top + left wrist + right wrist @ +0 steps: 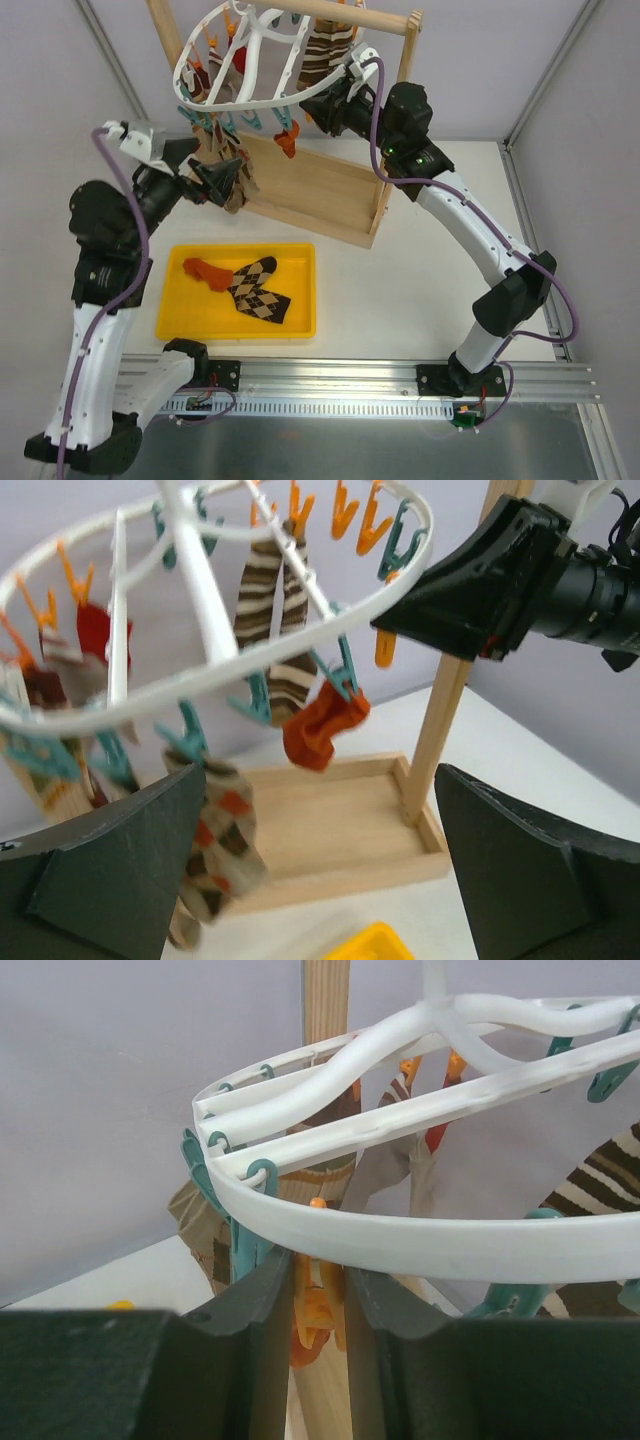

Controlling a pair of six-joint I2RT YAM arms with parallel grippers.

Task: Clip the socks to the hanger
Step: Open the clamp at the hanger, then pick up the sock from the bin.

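Black left hand point(322, 780): fingers are standing wide apart, just below the hanger point(300, 645).
Right hand point(318, 1285): is squeezing an orange peg point(315, 1320) under the hanger rim.
Orange sock point(318, 725): is hanging from a teal peg point(340, 675) on the hanger.
Second sock point(203, 269): is lying in the yellow tray point(175, 310) on the tabletop point(400, 280).

The hanger point(400, 1240) is white, with teal pegs point(340, 670) and several orange pegs point(315, 1315). One sock point(320, 725) is plain orange-red, the striped socks point(268, 600) brown-and-cream, the argyle sock point(262, 290) diamond-patterned, the tray point(300, 326) yellow.
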